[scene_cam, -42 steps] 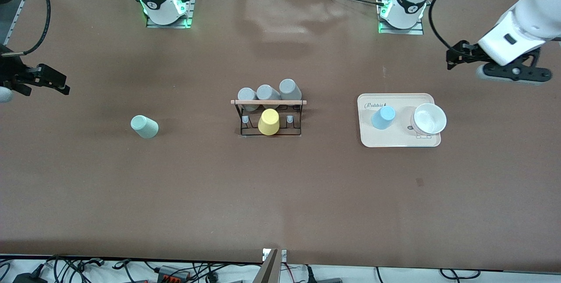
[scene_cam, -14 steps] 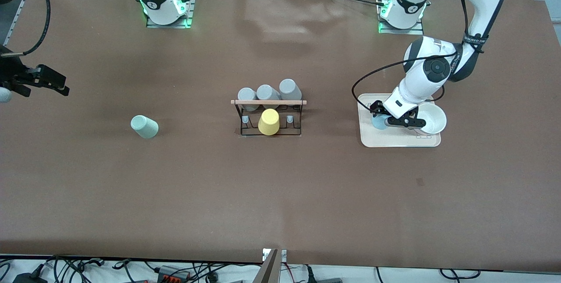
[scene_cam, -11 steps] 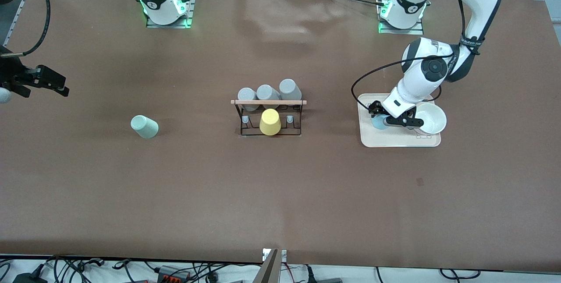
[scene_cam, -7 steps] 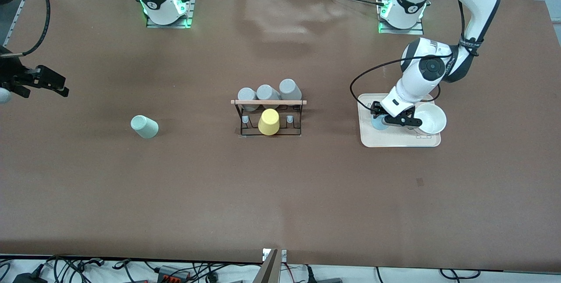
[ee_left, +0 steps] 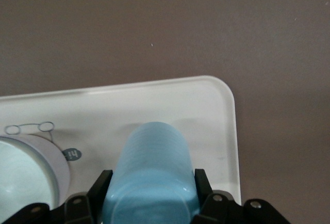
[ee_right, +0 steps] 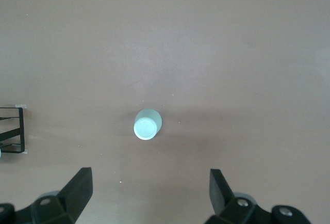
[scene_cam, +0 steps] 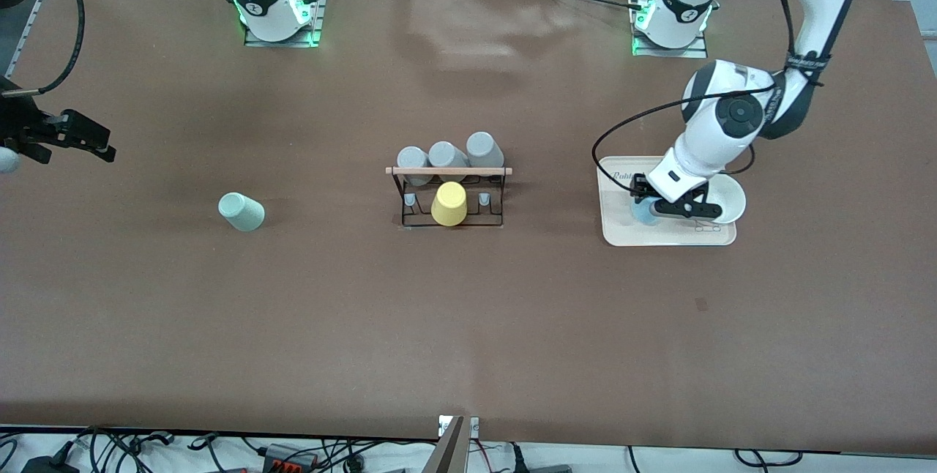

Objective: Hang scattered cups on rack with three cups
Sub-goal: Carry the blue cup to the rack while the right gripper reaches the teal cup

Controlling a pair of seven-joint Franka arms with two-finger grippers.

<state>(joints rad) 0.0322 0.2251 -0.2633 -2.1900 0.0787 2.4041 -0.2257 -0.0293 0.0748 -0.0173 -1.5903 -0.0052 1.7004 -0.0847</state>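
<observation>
Left gripper (scene_cam: 659, 207) newly clamped on smooth light blue cup (ee_left: 152, 177), seemingly just off the tray.

In the front view the left gripper (scene_cam: 654, 207) covers most of the light blue cup (scene_cam: 643, 214), leaving only a sliver beside its fingers. The left wrist view cuts off that cup's lower end and most of the white bowl (ee_left: 20, 175) beside it. The right gripper (scene_cam: 33, 142) is cut by the front view's edge. Only 1 corner of the rack (ee_right: 11, 130) shows in the right wrist view.

Glossy blue cup (ee_left: 152, 175), matt tablecloth (scene_cam: 468, 312)
</observation>
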